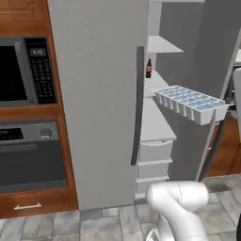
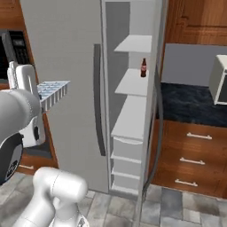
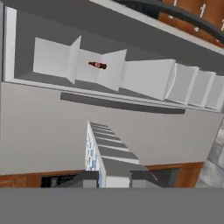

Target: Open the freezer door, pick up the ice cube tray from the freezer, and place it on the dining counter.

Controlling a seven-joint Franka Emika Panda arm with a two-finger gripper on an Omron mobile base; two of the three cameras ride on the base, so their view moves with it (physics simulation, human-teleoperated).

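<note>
Clamping one end of the ice cube tray, the claw grips it, clear of the freezer.

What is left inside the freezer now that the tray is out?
Inside the freezer, one small brown bottle stands on a middle shelf. The other shelves look bare. The drawers below are closed, so their contents are hidden. The ice cube tray is outside.

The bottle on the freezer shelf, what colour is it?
The bottle is dark reddish-brown with a red label, clearest in the right base view.
</note>
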